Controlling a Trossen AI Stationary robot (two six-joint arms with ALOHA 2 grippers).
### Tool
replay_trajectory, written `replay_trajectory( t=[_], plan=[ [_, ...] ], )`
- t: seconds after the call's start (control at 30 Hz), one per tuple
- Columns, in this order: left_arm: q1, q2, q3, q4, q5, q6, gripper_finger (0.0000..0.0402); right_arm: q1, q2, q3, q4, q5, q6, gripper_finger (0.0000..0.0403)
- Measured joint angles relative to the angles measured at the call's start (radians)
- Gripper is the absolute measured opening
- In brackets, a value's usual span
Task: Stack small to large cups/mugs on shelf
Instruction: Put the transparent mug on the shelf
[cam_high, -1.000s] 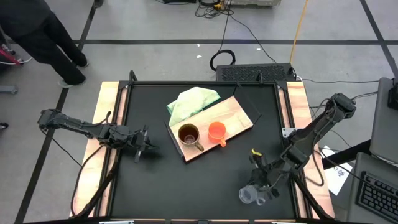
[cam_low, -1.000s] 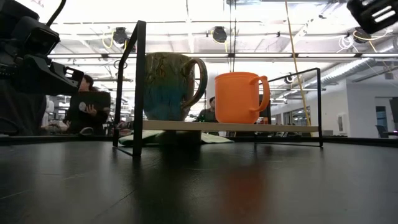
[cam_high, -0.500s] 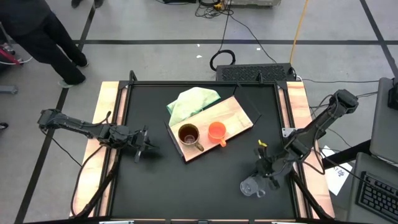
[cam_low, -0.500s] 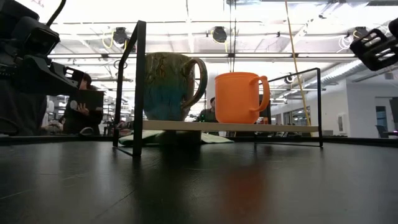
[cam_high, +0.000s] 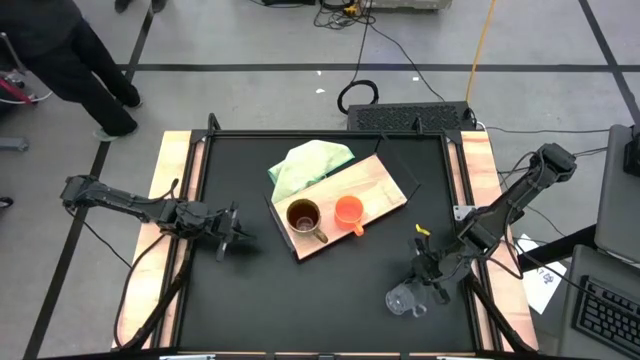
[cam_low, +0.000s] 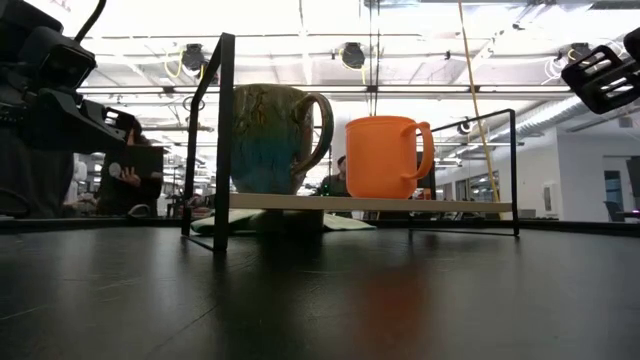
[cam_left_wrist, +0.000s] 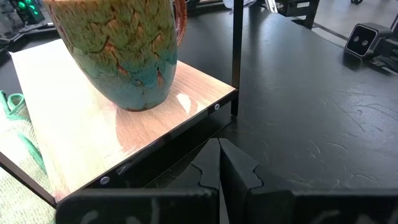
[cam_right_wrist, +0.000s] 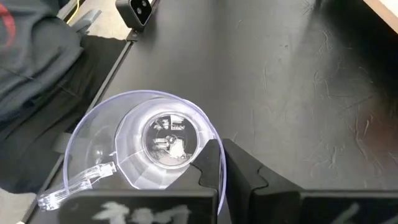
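Since a second ago, right gripper (cam_high: 424, 283) shifted toward the glass cup (cam_high: 402, 301) and halted. Its jaws pinch the rim; lifting to the shelf (cam_high: 380, 184) appears next.

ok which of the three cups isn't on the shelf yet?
The clear glass cup: it sits on the black table by the right gripper. The brown mug and orange cup stand on the shelf.

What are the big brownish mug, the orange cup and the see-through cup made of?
The brown mug looks like glazed pottery: shiny, with mottled brown and teal glaze. The orange cup looks like plastic: one even, matte colour with slightly glowing walls. The clear cup could be glass or clear plastic; you see the dark table right through it, so the look leaves it open.
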Motion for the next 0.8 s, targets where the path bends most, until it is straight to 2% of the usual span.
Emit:
replay_trajectory(
  t=[0.2, 0.5, 0.8],
  plan=[
    [0.0, 0.0, 0.0, 0.0, 0.0, 0.0, 0.0005, 0.001, -0.013, 0.0, 0.002, 0.009, -0.052, 0.0],
    [0.0, 0.0, 0.0, 0.0, 0.0, -0.003, 0.0005, 0.014, -0.073, 0.0, 0.004, 0.089, -0.099, 0.0],
    [0.0, 0.0, 0.0, 0.0, 0.0, -0.006, 0.0005, 0.014, -0.214, 0.0, -0.023, 0.108, -0.194, 0.0]
  ],
)
